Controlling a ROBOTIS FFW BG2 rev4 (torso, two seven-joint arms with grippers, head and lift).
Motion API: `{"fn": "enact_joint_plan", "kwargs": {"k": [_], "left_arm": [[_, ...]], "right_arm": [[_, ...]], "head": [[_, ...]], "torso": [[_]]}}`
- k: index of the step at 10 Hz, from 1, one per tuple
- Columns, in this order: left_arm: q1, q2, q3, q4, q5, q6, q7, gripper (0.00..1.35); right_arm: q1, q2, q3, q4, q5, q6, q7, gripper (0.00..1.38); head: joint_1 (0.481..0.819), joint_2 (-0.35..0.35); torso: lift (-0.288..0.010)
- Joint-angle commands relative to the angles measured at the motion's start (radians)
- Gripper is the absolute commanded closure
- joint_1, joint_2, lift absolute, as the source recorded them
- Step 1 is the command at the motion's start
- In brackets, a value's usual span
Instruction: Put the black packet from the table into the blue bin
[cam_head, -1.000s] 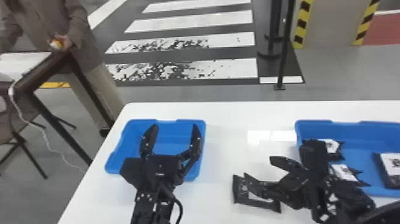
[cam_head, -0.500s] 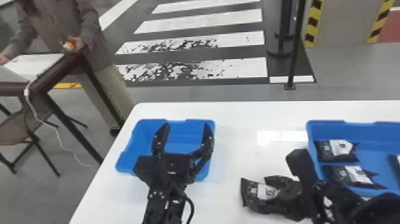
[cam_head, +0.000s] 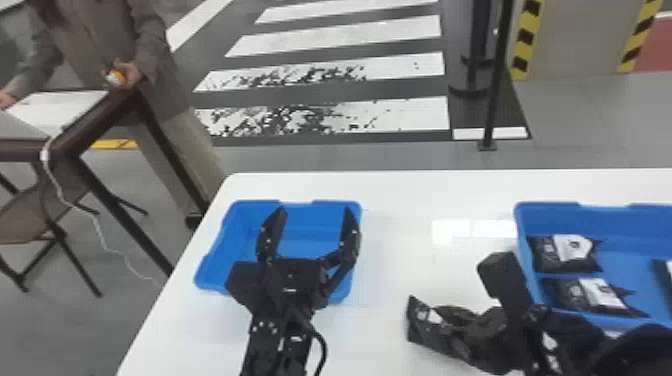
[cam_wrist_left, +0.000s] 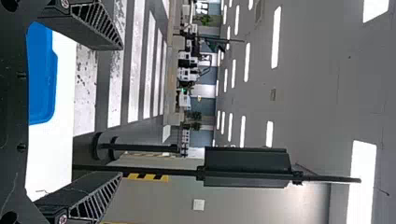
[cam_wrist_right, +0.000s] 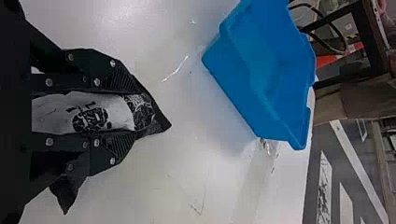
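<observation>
Black and white, the packet (cam_head: 422, 325) is pinched between the two flat fingers of the right gripper (cam_head: 442, 327), its dark corner poking out past the fingertips. In the head view the packet slants over the near part of a white table (cam_head: 400, 195), in the gap between two blue bins; whether it touches the tabletop cannot be told. In the right wrist view, the right gripper (cam_wrist_right: 135, 110) has its fingers pressed along both sides of the packet's pale printed panel, and another black point of the wrapper sticks out beside the lower part of one finger. The left blue bin (cam_head: 310, 222) lies well apart from the packet. The left gripper (cam_head: 315, 212) is parked in front of that bin in the head view, its fingers spread wide. The right blue bin (cam_head: 645, 225) is just beyond the right arm. Inside it, two black-and-white packets (cam_head: 565, 250) lie near its left wall, one closer to the robot than the other, and part of a dark item (cam_head: 664, 272) shows at the picture's edge. Behind the table, the floor (cam_head: 380, 112) has broad white stripes.
</observation>
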Motion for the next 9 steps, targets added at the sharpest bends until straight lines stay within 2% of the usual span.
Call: {"fn": "enact_joint_plan", "kwargs": {"k": [1,2,4,5,6,7,9], "left_arm": [[0.0,0.0,-0.001,0.0,0.0,0.0,0.0,0.06],[0.002,0.0,-0.001,0.0,0.0,-0.003,0.0,0.06],[0.005,0.0,0.003,0.0,0.002,-0.003,0.0,0.06],[0.005,0.0,0.003,0.0,0.002,-0.005,0.0,0.06],[0.007,0.0,0.005,0.0,0.002,-0.007,0.0,0.06],[0.01,0.0,0.009,0.0,0.004,-0.01,0.0,0.06],[0.01,0.002,0.009,0.0,0.004,-0.01,-0.002,0.06]], "right_arm": [[0.035,0.0,-0.032,-0.048,-0.006,-0.06,-0.016,1.08],[0.091,0.008,-0.092,-0.112,0.004,-0.102,-0.046,1.08],[0.217,0.046,-0.251,-0.23,0.064,-0.217,-0.102,1.08],[0.293,0.056,-0.307,-0.306,0.064,-0.254,-0.172,1.08],[0.374,0.06,-0.347,-0.377,0.046,-0.266,-0.27,1.08],[0.403,0.076,-0.409,-0.379,0.036,-0.261,-0.306,1.08],[0.388,0.102,-0.515,-0.33,0.074,-0.237,-0.315,1.08]], "head": [[0.695,0.261],[0.695,0.263],[0.695,0.229],[0.695,0.211],[0.695,0.163],[0.695,0.122],[0.695,0.063]], "torso": [[-0.11],[-0.11],[-0.11],[-0.11],[-0.11],[-0.11],[-0.11]]}}
